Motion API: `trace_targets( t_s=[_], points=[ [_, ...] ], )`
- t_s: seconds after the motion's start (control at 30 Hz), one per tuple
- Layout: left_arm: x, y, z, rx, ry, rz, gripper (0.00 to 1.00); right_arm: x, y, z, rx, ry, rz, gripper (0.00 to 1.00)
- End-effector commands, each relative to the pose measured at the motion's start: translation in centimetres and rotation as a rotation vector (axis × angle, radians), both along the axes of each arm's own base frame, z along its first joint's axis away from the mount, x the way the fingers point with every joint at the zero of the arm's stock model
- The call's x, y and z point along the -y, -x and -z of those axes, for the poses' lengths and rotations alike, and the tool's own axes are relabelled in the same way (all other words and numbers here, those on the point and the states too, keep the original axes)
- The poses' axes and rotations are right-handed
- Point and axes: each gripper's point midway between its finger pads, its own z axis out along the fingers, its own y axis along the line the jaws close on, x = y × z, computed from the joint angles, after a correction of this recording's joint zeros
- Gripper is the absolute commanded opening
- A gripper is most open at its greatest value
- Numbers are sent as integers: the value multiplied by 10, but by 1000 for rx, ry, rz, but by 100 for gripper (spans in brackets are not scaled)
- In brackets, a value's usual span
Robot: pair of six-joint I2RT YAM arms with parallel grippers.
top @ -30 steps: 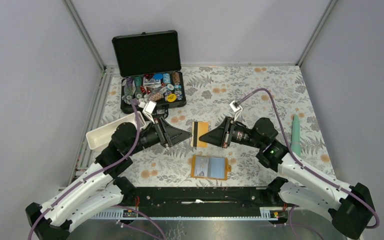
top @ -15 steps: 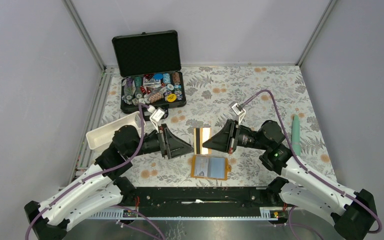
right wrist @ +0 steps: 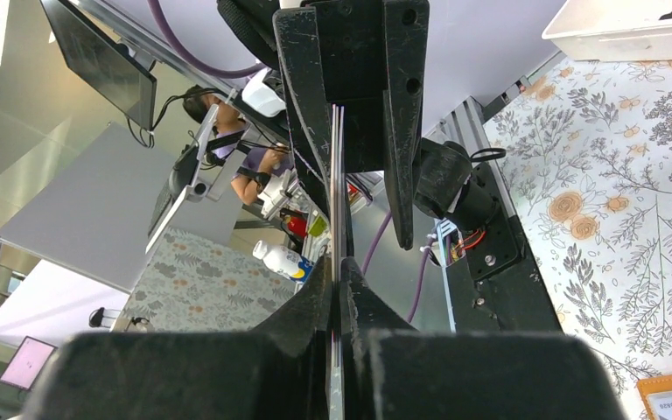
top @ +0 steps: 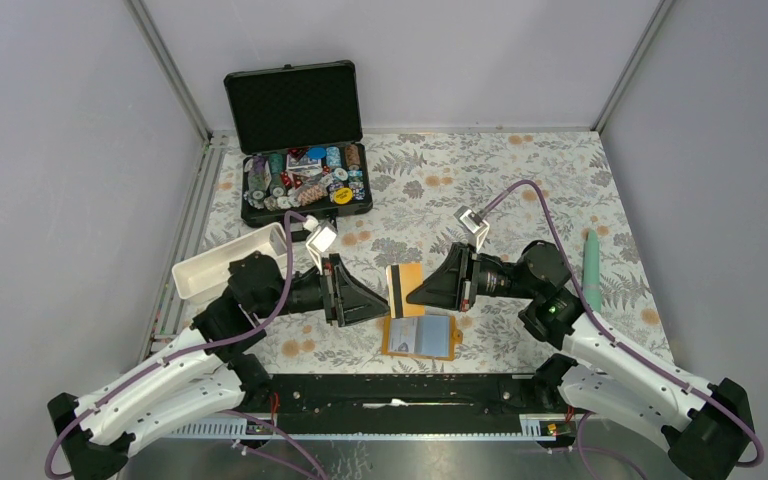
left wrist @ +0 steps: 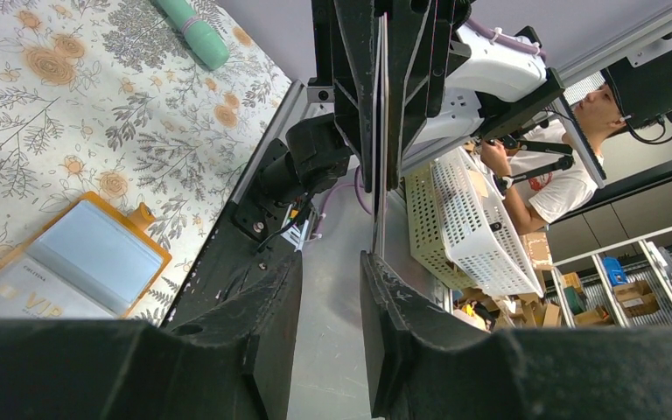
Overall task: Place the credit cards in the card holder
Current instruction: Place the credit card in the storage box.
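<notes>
My right gripper is shut on a credit card, orange-faced with a dark stripe, and holds it face up above the table. The right wrist view shows that card edge-on between the pads of the right gripper. Facing it from the left, my left gripper is open, its fingertips just short of the card's free edge. Nothing sits between the jaws of the left gripper. The orange card holder lies open below the card, with a pale card on its left half.
An open black case of poker chips stands at the back left. A white tray lies left of my left arm. A green pen-like tube rests at the right. The black base rail runs along the near edge.
Both grippers have moved nearer to the front, carrying the card toward the card holder. The left jaws have narrowed. The right grip is unchanged.
</notes>
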Motion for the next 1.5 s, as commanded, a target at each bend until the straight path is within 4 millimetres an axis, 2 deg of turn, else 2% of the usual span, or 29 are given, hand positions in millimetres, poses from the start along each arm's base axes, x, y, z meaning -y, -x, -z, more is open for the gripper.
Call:
trace_targets(
  t_s=[0.0, 0.33, 0.7, 0.9, 1.03, 1.17, 1.37, 1.47],
  points=[
    [5, 3, -20, 56, 49, 22, 32, 1, -1, -22, 61, -74, 8, 0],
    [12, 10, -33, 71, 105, 67, 32, 0, -3, -15, 48, -65, 13, 0],
    [10, 14, -44, 85, 156, 67, 32, -1, -8, -6, 25, -49, 43, 0],
    [11, 13, -37, 72, 137, 64, 34, 2, -19, -4, -28, -54, 126, 0],
    [3, 6, -31, 104, 81, -3, 35, 4, -25, 3, -32, -17, 173, 0],
    [-7, 4, -44, 147, 91, -51, 37, 8, -33, 10, -29, 23, 238, 0],
    [-3, 2, -41, 119, 74, -43, 37, 9, -37, 15, -20, 52, 260, 0],
    [1, -9, -34, 83, 33, -87, 45, 9, -37, 15, -11, 54, 262, 0]
  ],
)
